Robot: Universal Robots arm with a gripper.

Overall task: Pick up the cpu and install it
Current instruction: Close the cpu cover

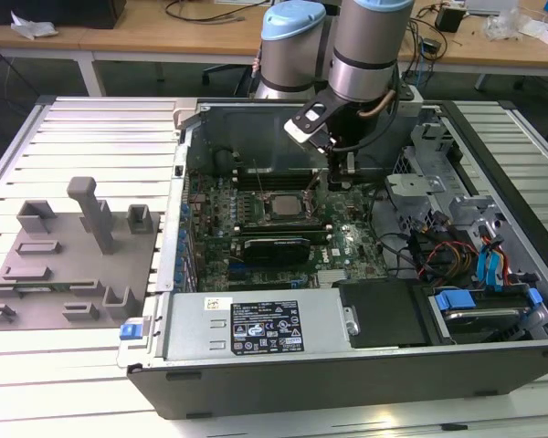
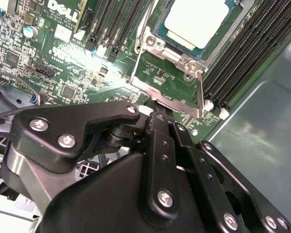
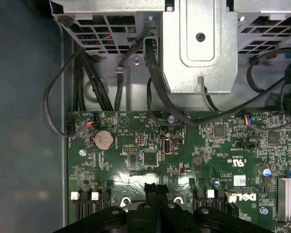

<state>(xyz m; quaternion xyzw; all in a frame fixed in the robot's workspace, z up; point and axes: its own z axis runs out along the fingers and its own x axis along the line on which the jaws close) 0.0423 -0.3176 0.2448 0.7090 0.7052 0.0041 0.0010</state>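
Cpu (image 2: pixel 196 22): one, pale silvery top, lying flat inside its socket on the motherboard (image 1: pixel 219 210). In the exterior view it is mid-board (image 1: pixel 283 203), with a bank of black memory slots on either side. The metal socket frame (image 2: pixel 177 99) surrounds it, and one edge of the frame points toward the gripper.

Gripper (image 2: pixel 157 115): one, black, linkage type. In both wrist views the two fingers are pressed together with only a thin seam between them (image 3: pixel 156 187), and nothing is held. The tips hang low over the board, just beside the near edge of the socket frame; contact with it cannot be judged. In the exterior view the gripper (image 1: pixel 336 182) is just to that view's right of the cpu, under the arm (image 1: pixel 370 46).

Surroundings: one open computer case (image 1: pixel 347 365) lies on its side on a ribbed metal table (image 1: pixel 73 137). One dark expansion card (image 1: pixel 274 246) sits below the socket. One coin cell (image 3: pixel 104 139) is on the board.

On the exterior view's left, one grey plastic fixture (image 1: pixel 64 265) carries one tall post (image 1: pixel 96 214) and several low blocks. Wooden desks (image 1: pixel 146 27) stand behind.
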